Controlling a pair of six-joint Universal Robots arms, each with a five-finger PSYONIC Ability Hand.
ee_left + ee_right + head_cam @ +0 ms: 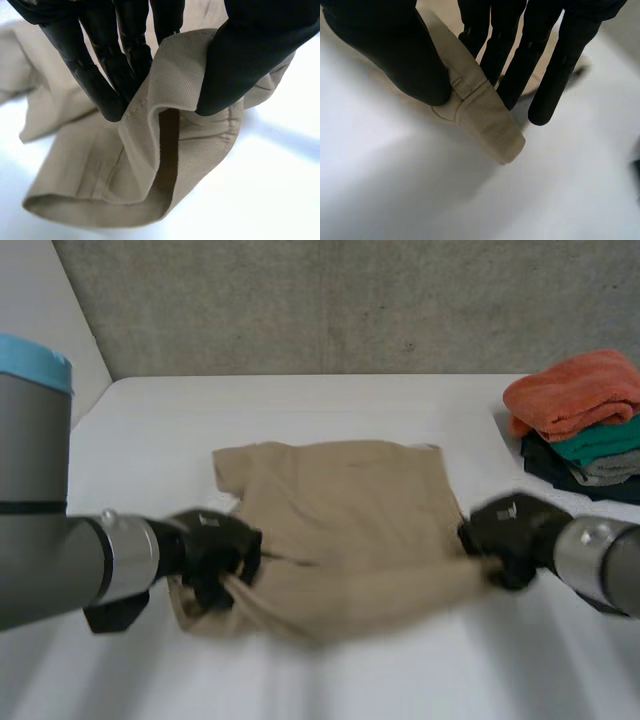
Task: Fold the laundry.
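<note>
A beige T-shirt (pixel 345 530) lies spread on the white table (pixel 300 400), its near edge lifted and stretched between both hands. My left hand (pixel 215 550) grips the near left corner; in the left wrist view the cloth (pixel 165 125) is pinched between thumb (pixel 250 60) and fingers (pixel 95 75). My right hand (pixel 510 530) holds the near right corner. Its wrist view has the folded hem (pixel 485 115) clamped between thumb (pixel 400 55) and fingers (pixel 520 65).
A stack of folded laundry (pixel 585 425) sits at the table's right edge, an orange towel (pixel 575 390) on top with teal, grey and dark pieces below. A grey wall rises behind the table's far edge.
</note>
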